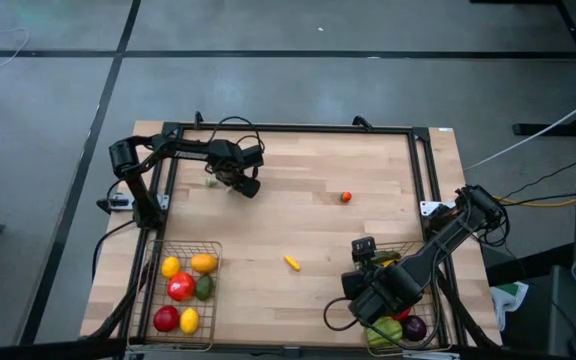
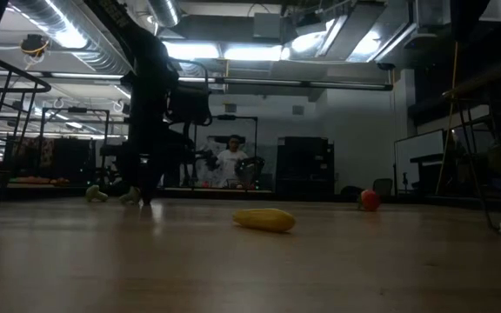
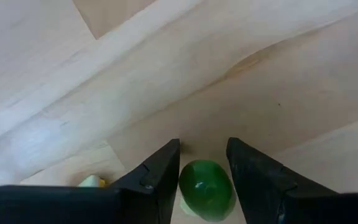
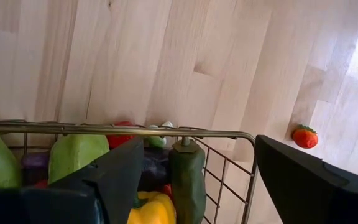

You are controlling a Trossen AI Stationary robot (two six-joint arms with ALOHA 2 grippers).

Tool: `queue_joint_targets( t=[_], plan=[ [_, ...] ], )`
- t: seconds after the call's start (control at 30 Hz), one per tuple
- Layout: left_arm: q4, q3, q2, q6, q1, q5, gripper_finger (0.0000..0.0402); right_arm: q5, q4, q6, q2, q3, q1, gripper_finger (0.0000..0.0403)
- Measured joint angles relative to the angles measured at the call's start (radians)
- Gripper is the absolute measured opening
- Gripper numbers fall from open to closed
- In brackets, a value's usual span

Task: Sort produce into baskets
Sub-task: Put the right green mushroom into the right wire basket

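A small round shiny green toy piece (image 3: 206,189) is sitting on the pale wooden table (image 1: 308,215) at the far left side, right between the two dark fingers (image 3: 157,177) of the left gripper (image 1: 247,184). The fingers are standing narrow, close on both sides of the green piece, but I cannot tell if they are squeezing it yet. A tiny pale piece (image 3: 92,182) is lying just beside them. The left arm is much nearer to this green piece than the right arm. The left wire-mesh basket (image 1: 152,300) is waiting near the front left corner, holding red, yellow, orange and green pieces. The right gripper (image 1: 380,290) is hanging wide open and holding nothing over the right wire-mesh basket (image 4: 229,134), which is holding green, yellow, red and purple pieces. A long yellow piece (image 1: 292,263) and a small red strawberry (image 1: 346,197) are lying loose mid-table, well apart.
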Motion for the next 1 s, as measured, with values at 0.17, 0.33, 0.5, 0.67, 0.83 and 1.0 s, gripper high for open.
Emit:
queue_joint_targets(
  t=[0.17, 0.33, 0.5, 0.67, 0.83, 1.0],
  plan=[
    [-0.004, -0.001, 0.001, -0.005, 0.000, 0.024, 0.0122, 0.000, 0.000, 0.000, 0.000, 0.000, 0.000, 0.0305],
    [-0.005, -0.001, 0.001, -0.028, 0.000, 0.034, 0.0110, 0.000, 0.000, 0.000, 0.000, 0.000, 0.000, 0.0305],
    [-0.005, -0.001, 0.001, -0.027, 0.000, 0.045, 0.0096, 0.001, 0.000, 0.000, 0.000, 0.000, 0.000, 0.0305],
    [-0.005, 0.000, 0.002, -0.003, 0.000, 0.050, 0.0088, 0.001, 0.000, 0.000, 0.000, 0.000, 0.000, 0.0305],
    [-0.009, 0.007, 0.002, 0.026, 0.000, 0.050, 0.0092, 0.001, 0.000, 0.000, 0.000, 0.000, 0.000, 0.0305],
    [-0.008, 0.007, 0.002, 0.122, 0.000, 0.050, 0.0116, 0.001, 0.001, 0.000, 0.000, 0.000, 0.000, 0.0305]
  ],
)
